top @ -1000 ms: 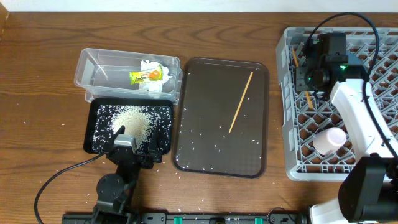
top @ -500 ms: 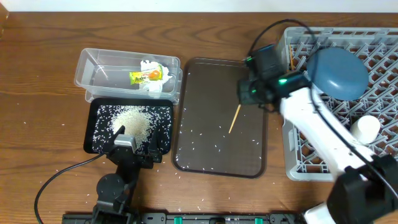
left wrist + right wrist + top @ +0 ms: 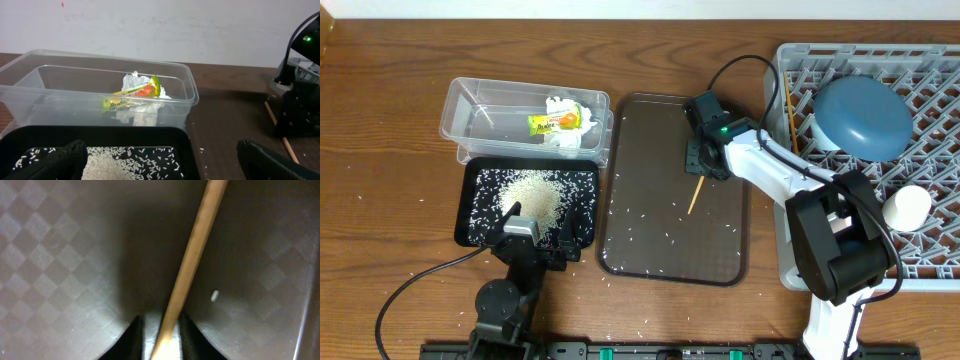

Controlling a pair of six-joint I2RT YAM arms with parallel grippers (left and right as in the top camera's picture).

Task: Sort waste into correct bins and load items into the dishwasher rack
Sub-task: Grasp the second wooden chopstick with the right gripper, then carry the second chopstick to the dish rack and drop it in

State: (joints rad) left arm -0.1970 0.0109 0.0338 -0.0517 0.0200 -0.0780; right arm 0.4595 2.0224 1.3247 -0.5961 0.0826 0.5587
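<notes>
One wooden chopstick [image 3: 695,194] lies on the brown serving tray [image 3: 650,150]. My right gripper [image 3: 705,160] is down on its upper part; in the right wrist view the chopstick [image 3: 192,255] runs between the fingers [image 3: 162,340], which are closing round it. A second chopstick [image 3: 791,110] stands in the grey rack [image 3: 940,250], with the blue plate [image 3: 863,115] and a white cup [image 3: 906,205]. The clear tub [image 3: 470,120] holds the tissue [image 3: 558,105] and wrapper [image 3: 553,122]. The black tray [image 3: 480,180] holds rice [image 3: 535,195]. My left gripper [image 3: 535,235] is open at its near end.
Loose rice grains lie on the brown tray [image 3: 670,235] and on the table in front of the black tray. The right arm stretches from the rack's left side across to the brown tray. A cable trails at the front left.
The right arm has moved from the rack's left part to the brown tray and come down on the chopstick. The blue plate and white cup now show in the rack.
</notes>
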